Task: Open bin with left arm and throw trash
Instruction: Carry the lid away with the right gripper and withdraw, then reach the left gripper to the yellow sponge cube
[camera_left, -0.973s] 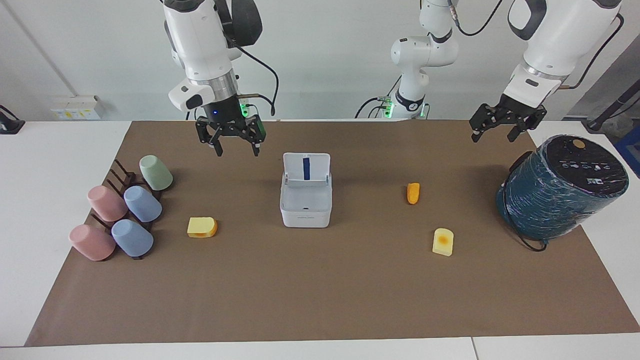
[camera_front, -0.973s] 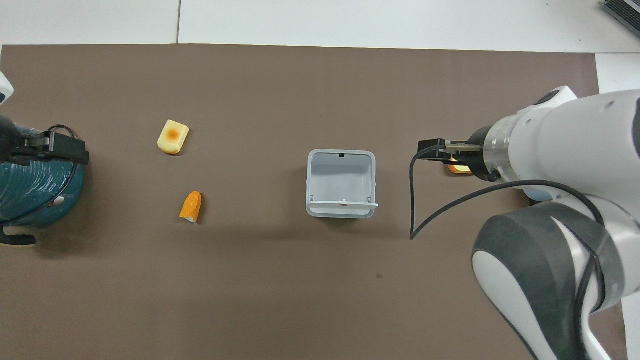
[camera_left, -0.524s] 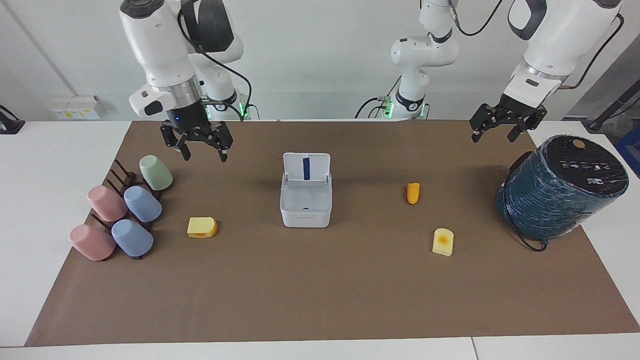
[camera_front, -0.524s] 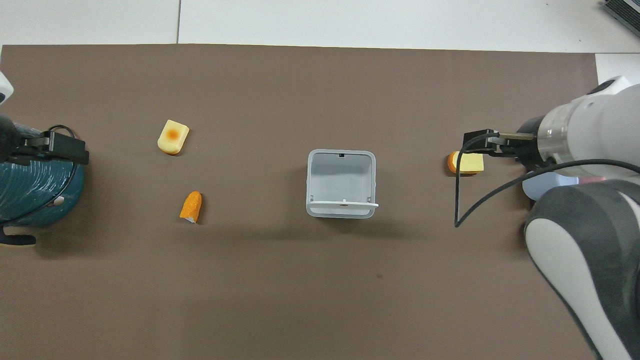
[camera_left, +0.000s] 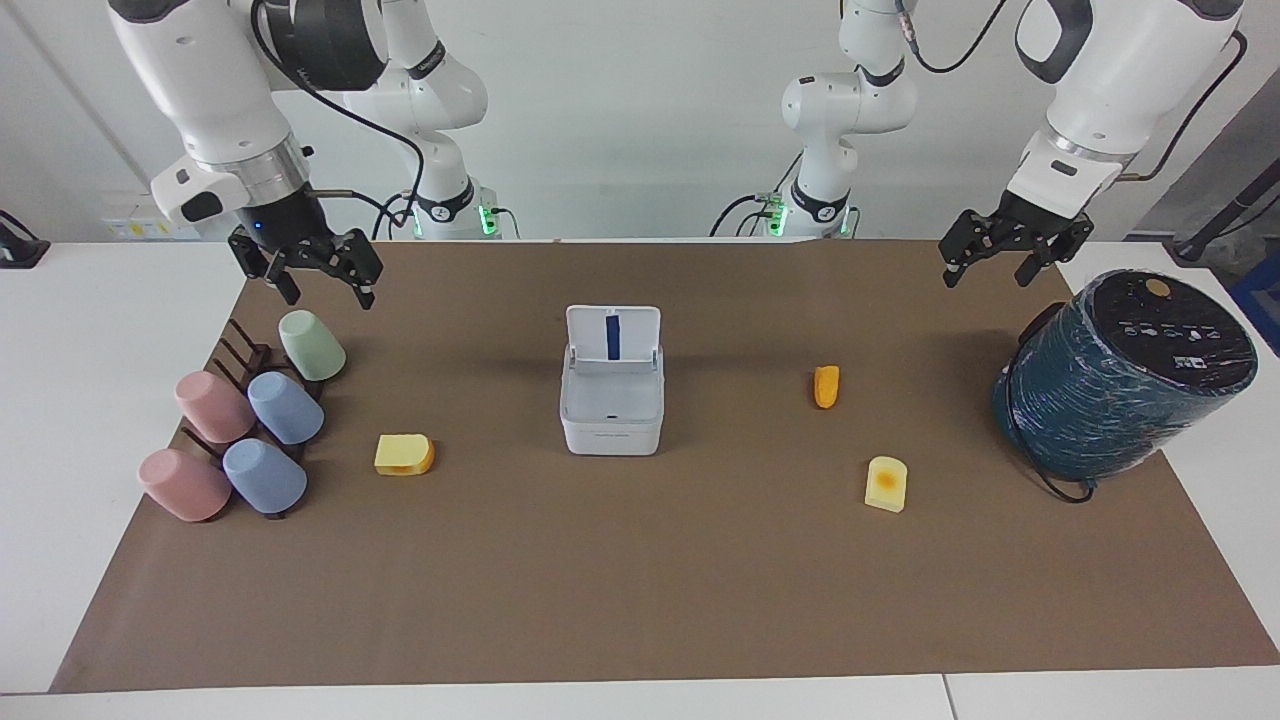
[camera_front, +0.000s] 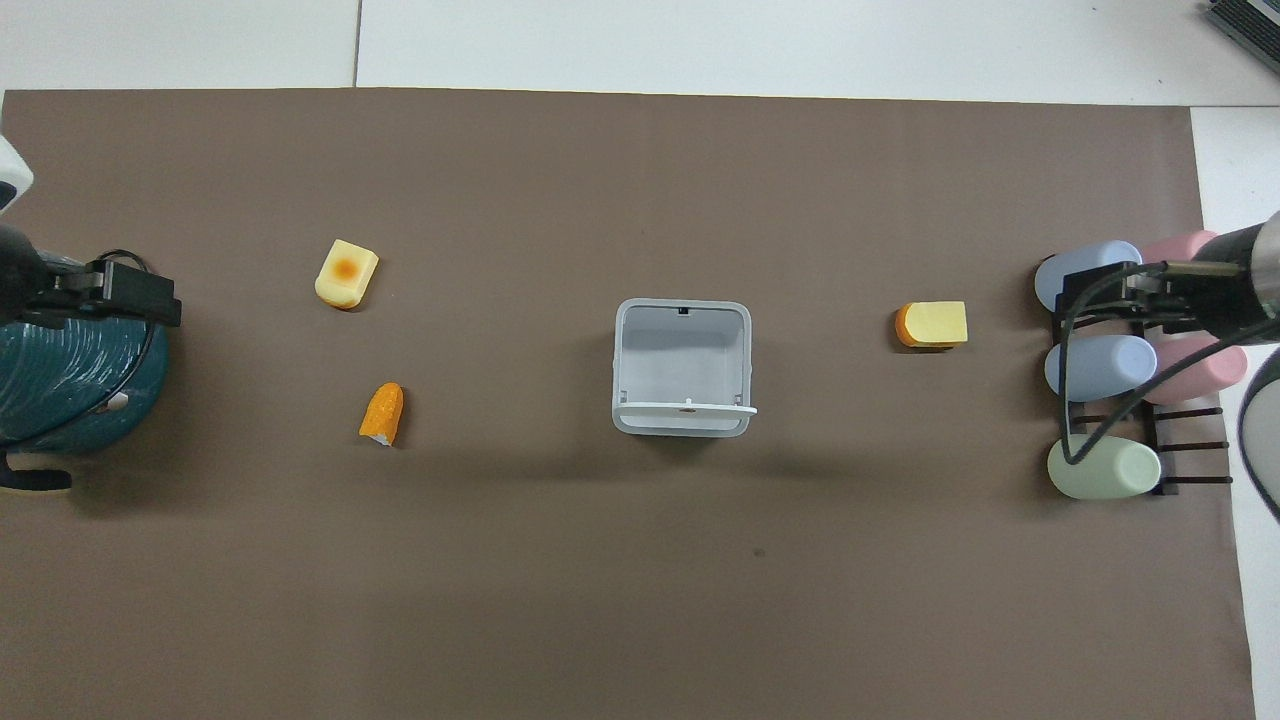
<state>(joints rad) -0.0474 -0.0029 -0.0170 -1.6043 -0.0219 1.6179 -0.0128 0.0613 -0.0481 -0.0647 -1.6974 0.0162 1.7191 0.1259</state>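
Showing the right hand (camera_left: 330, 295) carried away from the bin (camera_left: 611, 400) since a second ago, now hanging raised over the cup rack (camera_left: 250, 420) at the right arm's end of the surface (camera_left: 640, 600), fingers spread wide and holding nothing. Showing the left hand (camera_left: 987, 277) unmoved over the same interval, waiting in the air toward the left arm's end, well apart from the bin and just beside the teal cylinder (camera_left: 1125, 375), fingers likewise wide and empty.

Standing mid-surface with lid tipped up on the side nearer the robots and cavity bare: the bin. Lying outside it, all three bits of trash:
- yellow slice (camera_left: 404, 454), toward the right arm's end from the bin, near the rack;
- orange piece (camera_left: 826, 386), toward the left arm's end from the bin;
- pale yellow piece (camera_left: 886, 484), also toward that end, farther from the robots than the bin.

Judging the opening as done and the throwing as not yet begun. Advising, for a clean step:
- taking each bit with the arm on its own side of the bin;
- descending straight down, fingers straddling the narrow faces;
- squeezing gently, the bits looking soft;
- approaching the bin clear of the upright lid, to avoid knocking it shut;
- releasing low over the cavity's middle.
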